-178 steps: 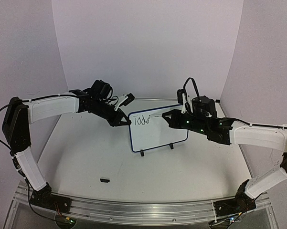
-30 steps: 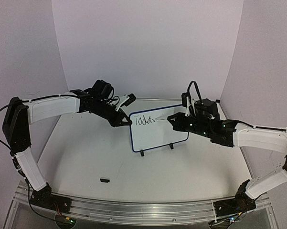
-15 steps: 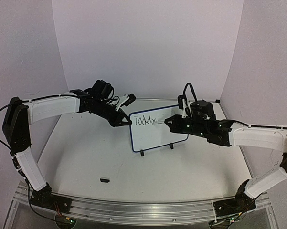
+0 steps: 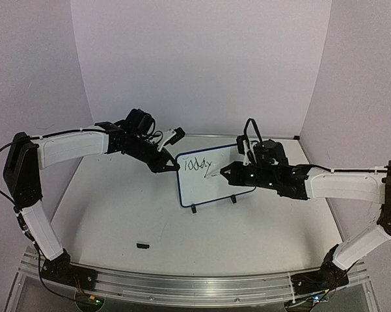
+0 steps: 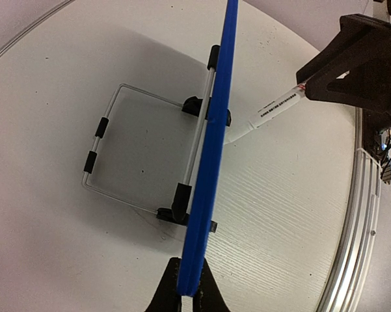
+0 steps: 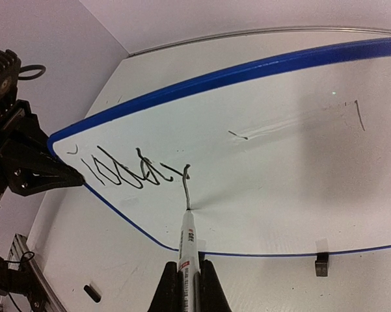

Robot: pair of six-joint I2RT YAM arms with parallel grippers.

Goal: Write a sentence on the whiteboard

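Note:
The whiteboard (image 4: 218, 179) stands upright on two black feet mid-table, blue-rimmed. My left gripper (image 4: 171, 162) is shut on its upper left corner; in the left wrist view the blue rim (image 5: 208, 162) runs edge-on between the fingers. My right gripper (image 4: 229, 174) is shut on a white marker pen (image 6: 187, 250), whose tip touches the board face. The sentence (image 6: 133, 170) reads "Today" in black script, with the pen tip at the bottom of the y's tail. It also shows in the top view (image 4: 196, 164).
A small black pen cap (image 4: 142, 246) lies on the table near the front left, also in the right wrist view (image 6: 92, 293). A wire stand (image 5: 143, 153) props the board from behind. Faint stray marks (image 6: 358, 114) sit on the board's right part. Purple walls enclose the table.
The writing has grown from "Toda" to "Today". My right gripper moved left and down along the y's tail. The left gripper has not moved.

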